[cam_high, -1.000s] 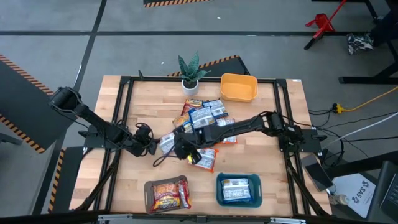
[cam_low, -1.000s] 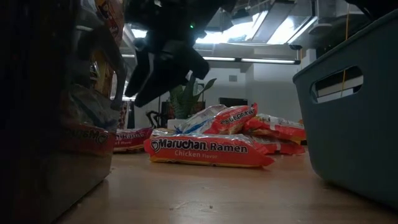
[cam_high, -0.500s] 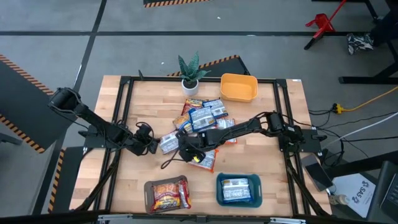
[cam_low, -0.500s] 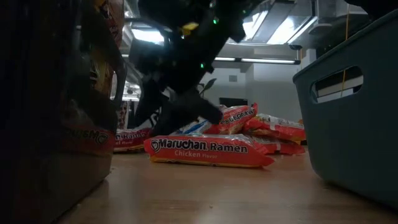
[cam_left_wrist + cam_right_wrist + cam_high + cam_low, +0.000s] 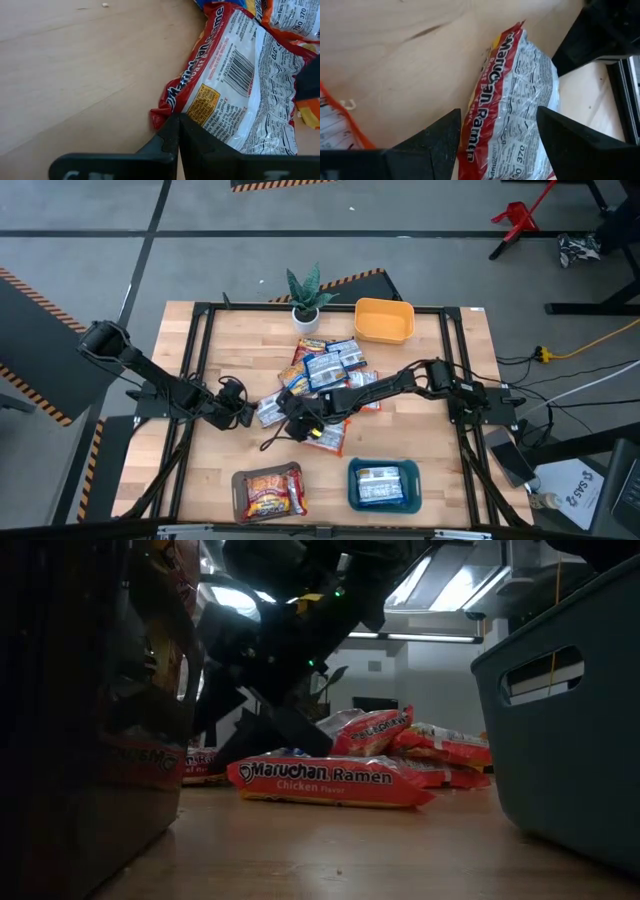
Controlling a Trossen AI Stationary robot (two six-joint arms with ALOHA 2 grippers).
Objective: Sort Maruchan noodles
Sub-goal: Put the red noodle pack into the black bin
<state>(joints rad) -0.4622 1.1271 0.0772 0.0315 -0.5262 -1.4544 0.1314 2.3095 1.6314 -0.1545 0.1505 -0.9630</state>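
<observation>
The high view looks straight down from well above the pale wooden table (image 5: pixel 420 460), taking in both arms and the floor around. The low view sits at tabletop height, looking level across the boards into the room, very close to the two bins at its left and right edges. Each wrist view looks close down at the wood; both share one red-edged white-backed packet (image 5: pixel 240 95) (image 5: pixel 512 112).
</observation>
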